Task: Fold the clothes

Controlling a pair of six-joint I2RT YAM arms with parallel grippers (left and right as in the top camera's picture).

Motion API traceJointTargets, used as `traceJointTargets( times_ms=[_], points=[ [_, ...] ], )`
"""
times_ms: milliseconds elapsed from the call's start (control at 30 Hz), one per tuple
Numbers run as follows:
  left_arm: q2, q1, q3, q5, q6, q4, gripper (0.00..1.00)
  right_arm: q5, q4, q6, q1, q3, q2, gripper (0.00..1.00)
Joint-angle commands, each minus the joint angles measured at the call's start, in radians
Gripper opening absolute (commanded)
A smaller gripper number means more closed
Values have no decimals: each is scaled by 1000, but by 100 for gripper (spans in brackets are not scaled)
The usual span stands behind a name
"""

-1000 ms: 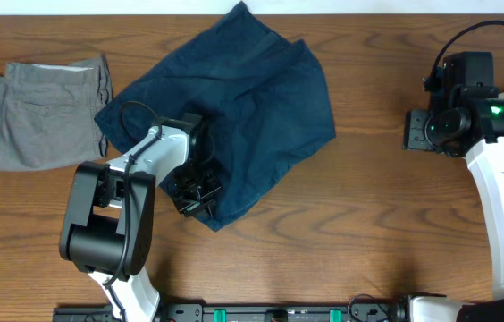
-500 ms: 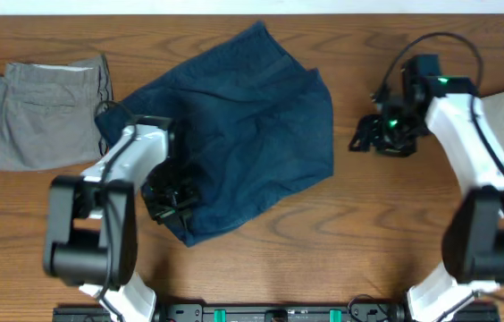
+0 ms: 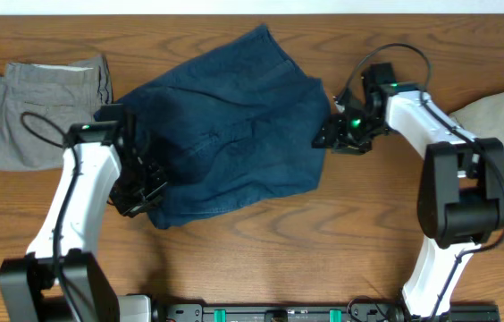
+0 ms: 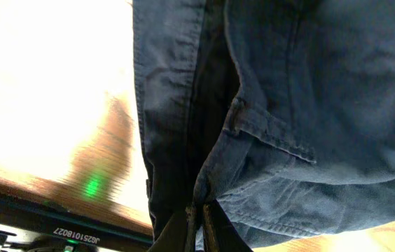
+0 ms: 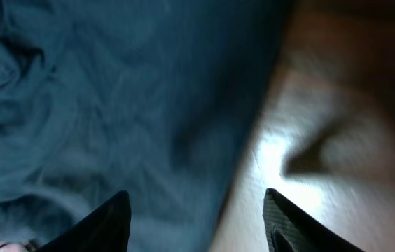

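The dark navy-blue clothes (image 3: pixel 234 125) lie spread and rumpled across the middle of the wooden table. My left gripper (image 3: pixel 142 190) is shut on the garment's lower-left edge; in the left wrist view its fingers (image 4: pixel 199 227) pinch a hemmed fold of the clothes (image 4: pixel 309 105). My right gripper (image 3: pixel 326 136) is open at the garment's right edge; in the right wrist view its fingers (image 5: pixel 196 224) straddle the border between the clothes (image 5: pixel 99 105) and bare table.
Light grey folded shorts (image 3: pixel 42 112) lie at the far left. A pale beige garment (image 3: pixel 502 125) lies at the right edge. The table's front edge and a black rail (image 3: pixel 279 313) run along the bottom.
My left gripper has dragged the garment's lower corner leftward. My right arm has swung in from the right to the garment's right edge.
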Motion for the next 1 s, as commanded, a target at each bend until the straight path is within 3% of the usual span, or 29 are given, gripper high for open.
traceJointTargets(
  times_ms=[0,133,233,400,433,467,667,833,900,967],
  points=[
    [-45,23,2,-55,-10,-3,6,95,13,50,35,-2,26,59],
    [-65,30,2,-80,-14,-2,6,190,29,100,38,-2,29,60],
    [-66,30,2,-87,-17,-1,6,57,105,86,37,-2,30,54],
    [-66,30,2,-87,-17,6,6,-173,170,-83,55,-2,30,25],
    [-66,30,2,-87,-17,10,6,-195,166,-130,56,-2,30,9],
    [-66,30,2,-87,-16,14,6,-206,159,-166,56,-2,29,1],
    [-66,30,2,-87,-16,58,6,-111,40,-172,6,66,-25,1],
    [-65,29,2,-87,-19,126,6,279,-307,-126,-1,309,-111,1],
    [-65,29,2,-87,-34,137,6,338,-440,-126,21,410,-120,2],
    [-64,29,2,-87,-35,143,6,333,-530,-148,52,486,-121,17]
  ],
)
